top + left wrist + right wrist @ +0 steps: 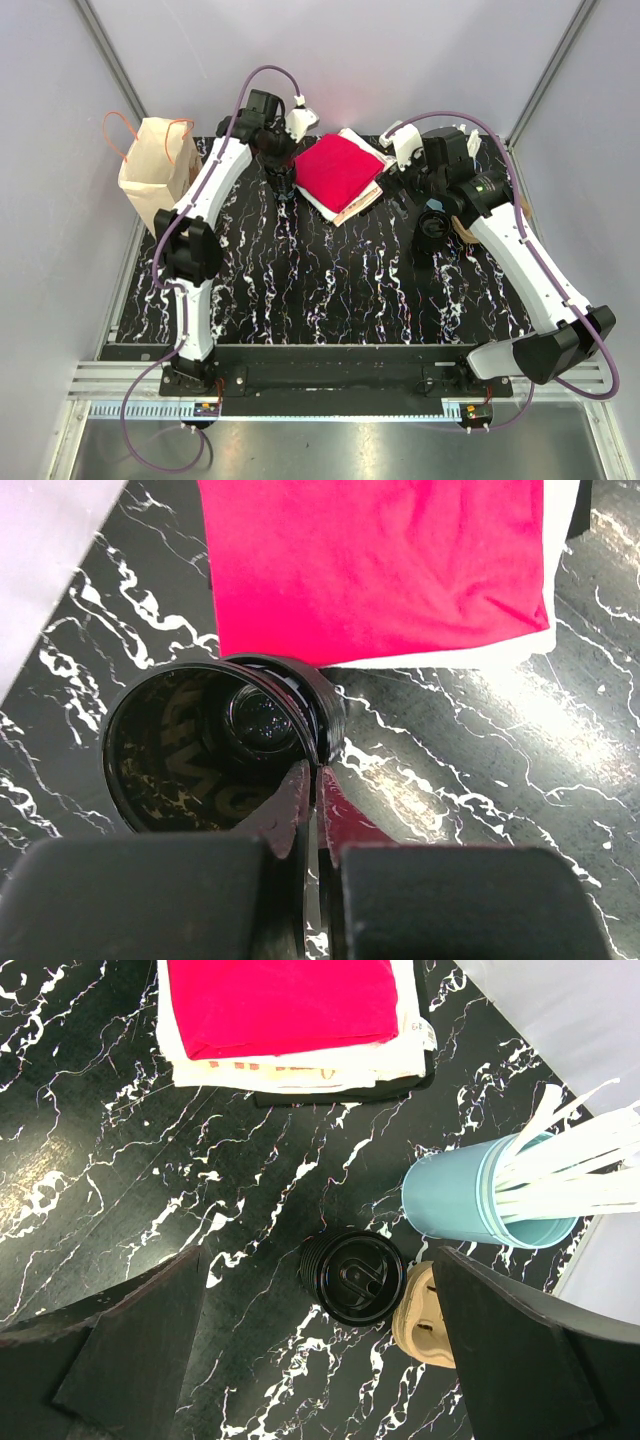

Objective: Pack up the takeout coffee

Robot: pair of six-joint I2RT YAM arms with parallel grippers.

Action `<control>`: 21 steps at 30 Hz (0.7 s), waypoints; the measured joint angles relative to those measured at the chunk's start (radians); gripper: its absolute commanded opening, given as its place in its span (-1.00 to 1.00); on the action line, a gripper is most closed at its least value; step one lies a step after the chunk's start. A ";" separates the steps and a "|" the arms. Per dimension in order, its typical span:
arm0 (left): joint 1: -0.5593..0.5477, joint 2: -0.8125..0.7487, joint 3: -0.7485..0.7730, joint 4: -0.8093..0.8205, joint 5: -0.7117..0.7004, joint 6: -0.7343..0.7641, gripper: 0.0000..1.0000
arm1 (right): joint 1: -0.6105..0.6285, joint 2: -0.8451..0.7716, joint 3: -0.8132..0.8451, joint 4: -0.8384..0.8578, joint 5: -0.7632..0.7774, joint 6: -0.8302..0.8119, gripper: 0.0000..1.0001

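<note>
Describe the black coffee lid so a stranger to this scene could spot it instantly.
Look at the right side of the black marbled table, near the red cloth. Beside the teal cup of white straws sits the black coffee lid: round and glossy, unlike the tan piece next to it.

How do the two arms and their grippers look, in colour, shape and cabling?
Both the left arm and the right arm have white links joined by black joints. A purple cable loops along each. The right arm shows a small green light. The left gripper and right gripper have black, wedge-shaped fingers.
</note>
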 measured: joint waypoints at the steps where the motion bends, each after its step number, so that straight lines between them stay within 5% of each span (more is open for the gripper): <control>1: -0.001 0.000 -0.005 0.000 0.000 0.000 -0.97 | 0.000 0.000 0.000 0.000 0.000 0.000 1.00; 21: -0.002 0.000 -0.029 -0.008 0.001 0.001 -0.57 | 0.000 0.000 0.000 0.000 0.000 0.000 0.99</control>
